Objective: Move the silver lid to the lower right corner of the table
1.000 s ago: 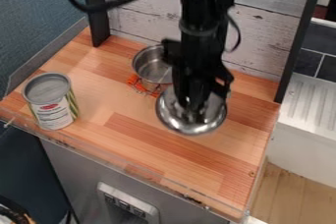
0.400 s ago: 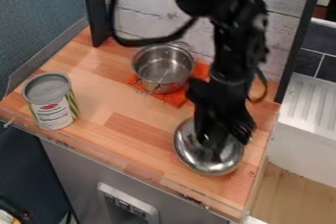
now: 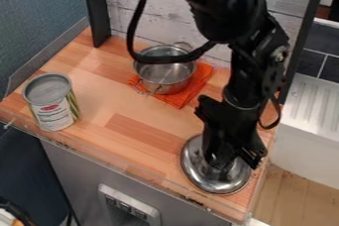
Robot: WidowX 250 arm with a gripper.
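Gripper [image 3: 233, 160] hides silver lid [image 3: 198, 171] ctr; can't tell jaw state. Cable [image 3: 164, 60] partly hides pot [image 3: 163, 75].

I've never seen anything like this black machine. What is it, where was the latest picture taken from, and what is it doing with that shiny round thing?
The black machine is a robot arm, a jointed mechanical limb. At its lower end is a gripper, which serves as its hand. The picture comes from a fixed camera looking down at a slant on a wooden table.

The shiny round thing is a silver lid, near the table's lower right corner, where the robot is meant to put it. The gripper is right over the lid's middle and probably has hold of it, but the contact itself is hidden.

Farther back, a metal pot stands on an orange cloth. Toward the left is an upright can.
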